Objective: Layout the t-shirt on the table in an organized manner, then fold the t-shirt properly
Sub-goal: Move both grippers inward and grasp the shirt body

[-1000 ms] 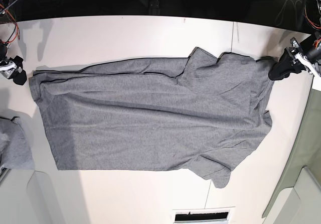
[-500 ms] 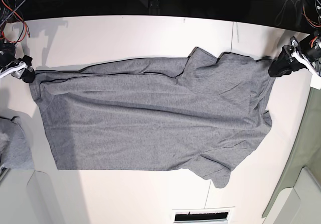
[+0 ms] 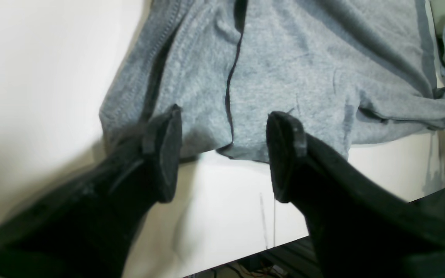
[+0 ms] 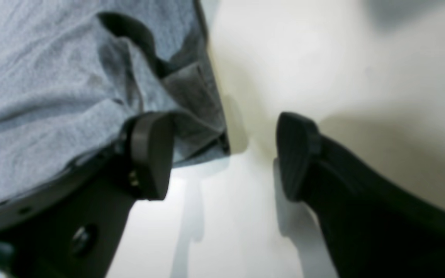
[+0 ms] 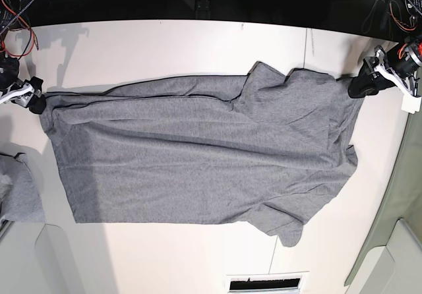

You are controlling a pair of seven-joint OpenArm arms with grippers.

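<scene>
White table (image 5: 165,50) w/ shirt (image 5: 198,155) spread across middle. L gripper (image 3: 222,154) part open and R gripper (image 4: 222,154) open, both empty, at shirt's far corners. Bite both layers before closing.

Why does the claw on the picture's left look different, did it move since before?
Only slightly. The right gripper opened wider at the t-shirt's corner.
</scene>
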